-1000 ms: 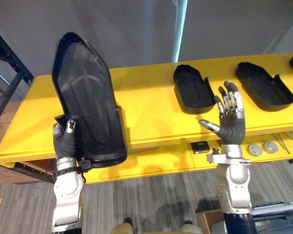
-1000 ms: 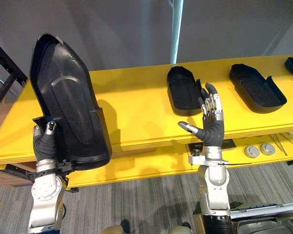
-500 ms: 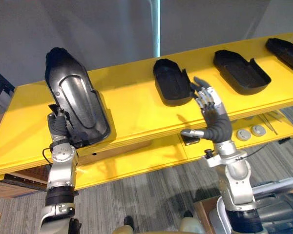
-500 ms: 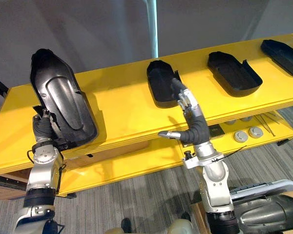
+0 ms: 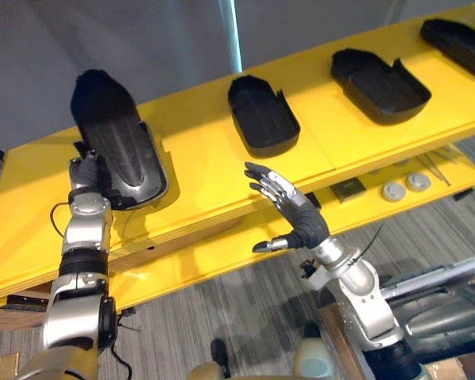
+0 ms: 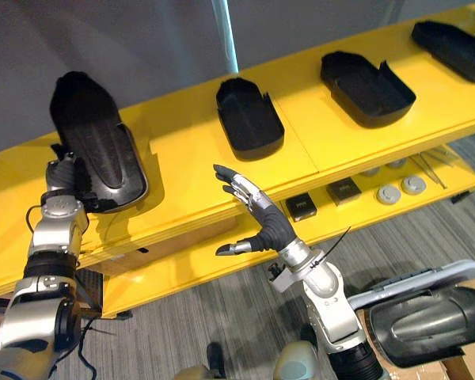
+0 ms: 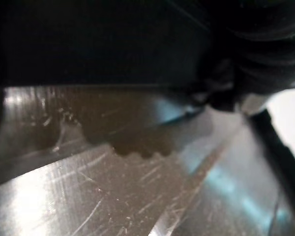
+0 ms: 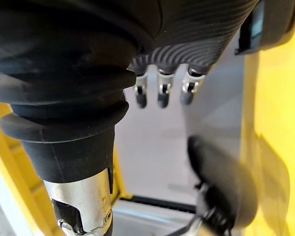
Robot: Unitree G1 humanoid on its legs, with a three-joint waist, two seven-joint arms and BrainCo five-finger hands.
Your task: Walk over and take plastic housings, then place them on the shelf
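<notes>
A large black plastic housing (image 5: 115, 146) is held just above the left part of the yellow shelf (image 5: 206, 170), hollow side up, its far end raised. My left hand (image 5: 83, 170) is at its near left edge with fingers curled on the rim. My right hand (image 5: 301, 222) hovers open in front of the shelf's edge, fingers (image 8: 160, 91) spread, holding nothing. Three more black housings lie on the shelf: one in the middle (image 5: 261, 115), one further right (image 5: 380, 75), and one at the far right end (image 5: 459, 36).
The lower yellow shelf holds small black square parts (image 5: 348, 188) and round grey discs (image 5: 392, 190). A bright upright post (image 5: 229, 36) stands behind the shelf against a grey wall. Grey carpet (image 5: 222, 309) lies in front.
The camera has shifted. My left hand has brought the housing down from upright in the air to just above the shelf. My right hand has moved across, out in front of the shelf edge.
</notes>
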